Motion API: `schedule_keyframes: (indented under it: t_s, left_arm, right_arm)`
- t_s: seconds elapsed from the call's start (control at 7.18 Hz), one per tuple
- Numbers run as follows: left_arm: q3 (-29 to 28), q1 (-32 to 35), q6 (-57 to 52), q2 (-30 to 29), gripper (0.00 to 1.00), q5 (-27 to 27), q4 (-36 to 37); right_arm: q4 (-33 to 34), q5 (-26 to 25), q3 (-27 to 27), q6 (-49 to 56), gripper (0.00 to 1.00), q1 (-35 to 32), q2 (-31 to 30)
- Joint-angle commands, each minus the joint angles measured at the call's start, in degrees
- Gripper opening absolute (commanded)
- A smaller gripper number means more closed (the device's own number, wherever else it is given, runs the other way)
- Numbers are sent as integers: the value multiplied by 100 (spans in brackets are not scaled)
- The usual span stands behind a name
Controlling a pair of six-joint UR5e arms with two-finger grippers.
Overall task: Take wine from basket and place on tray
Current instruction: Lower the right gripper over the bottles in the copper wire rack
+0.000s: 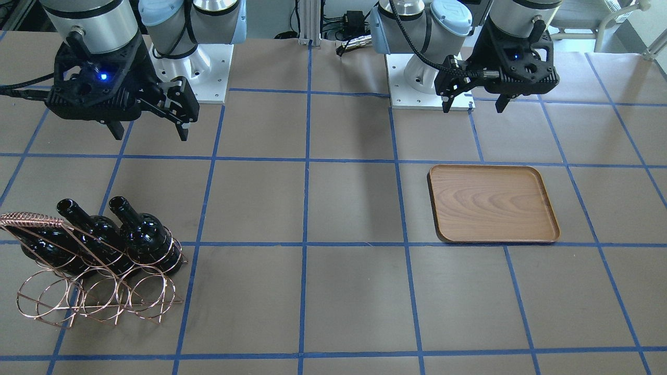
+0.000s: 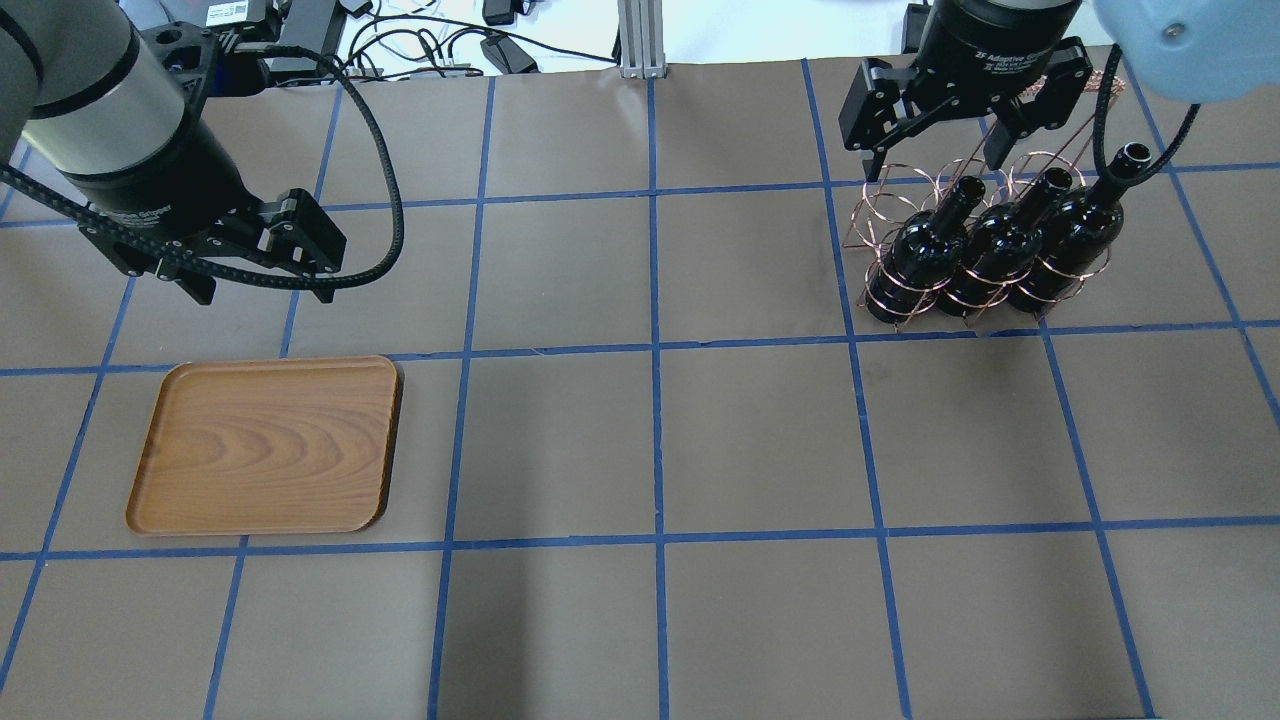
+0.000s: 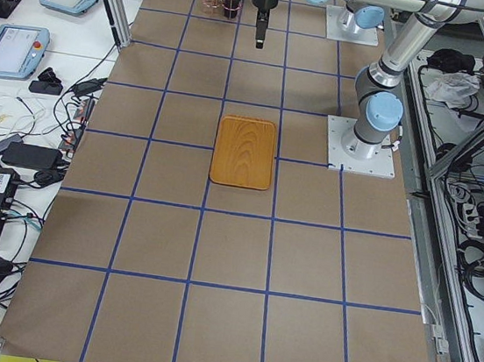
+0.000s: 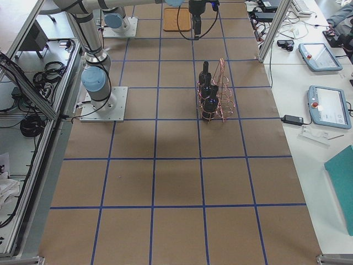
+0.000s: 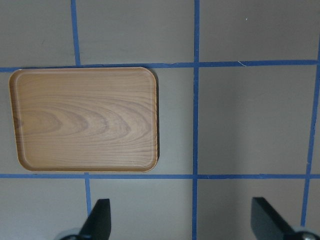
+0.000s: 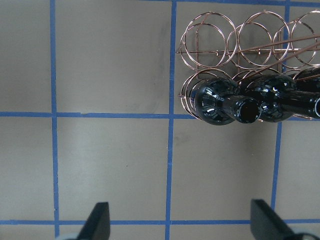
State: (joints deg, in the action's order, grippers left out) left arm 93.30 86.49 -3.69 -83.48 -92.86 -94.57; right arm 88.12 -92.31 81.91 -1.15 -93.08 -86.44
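- Overhead exterior has my right gripper hanging high beside the basket. Its jaws are spread wide with nothing in them. My right wrist view agrees: the fingertips sit at the bottom corners with only table between them.
- My left gripper is just as wide open and holds nothing. It is well apart from the basket, over on the tray's side.
- The wine I would go for is the end bottle, in the basket's loop nearest the tray. The two other bottles stand close beside it in the same row.
- Its long axis runs neck-up, close to vertical — from my right wrist I look almost straight into the open mouth. I cannot tell whether it leans a little.
- What the move turns on: the wine lies off to one side of my right gripper, not beneath it. I judge that tool must shift over the basket, then come down on the neck. My right arm is plainly the nearer one.
- The tray lies flat with nothing on it, well apart from the basket — a long carry, I expect.
- Writing: "2F Adaptive" reads on my right gripper's housing, and the rest is too small. I see no label on the bottles.
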Motion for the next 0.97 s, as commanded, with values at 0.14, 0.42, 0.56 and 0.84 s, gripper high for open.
schedule_keyframes:
  t_s: [0.14,0.42,0.56,0.84]
  left_arm:
    - [4,0,0,8,100,-4,0]
    - [4,0,0,16,100,-12,-9]
    - [4,0,0,16,100,-4,0]
    - [4,0,0,16,100,-4,0]
  right_arm:
    - [4,11,9,79,100,35,-5]
    - [-49,-85,44,604,100,271,4]
    - [-136,-86,61,903,100,533,4]
    - [-94,-103,62,950,100,904,-5]
